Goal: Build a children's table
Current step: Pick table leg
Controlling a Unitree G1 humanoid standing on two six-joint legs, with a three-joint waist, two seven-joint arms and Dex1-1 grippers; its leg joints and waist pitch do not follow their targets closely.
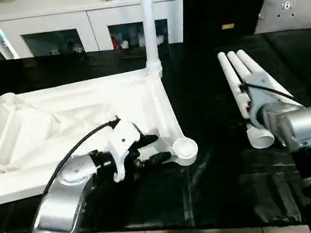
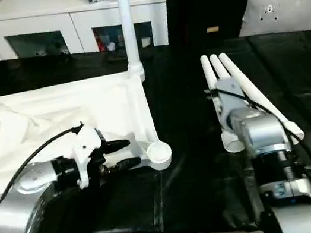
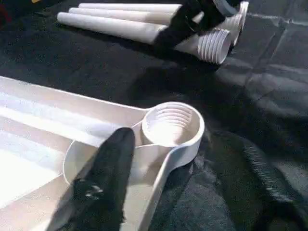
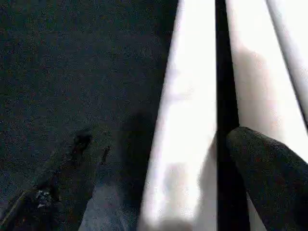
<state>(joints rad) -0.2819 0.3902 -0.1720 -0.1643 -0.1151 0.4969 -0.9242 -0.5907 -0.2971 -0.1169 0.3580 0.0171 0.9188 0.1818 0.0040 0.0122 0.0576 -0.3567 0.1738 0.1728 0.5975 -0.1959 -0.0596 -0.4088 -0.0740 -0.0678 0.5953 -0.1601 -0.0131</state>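
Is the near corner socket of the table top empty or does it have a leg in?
Empty: the socket shows open inner threads, no leg in it.

A white cabinet [image 1: 90,19] stands behind the black tabletop [image 1: 204,120].

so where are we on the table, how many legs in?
One leg stands upright in the far corner of the upturned top. Three legs lie loose on the black cover. The right gripper straddles one; the left gripper sits at the empty near socket. Three left to fit.
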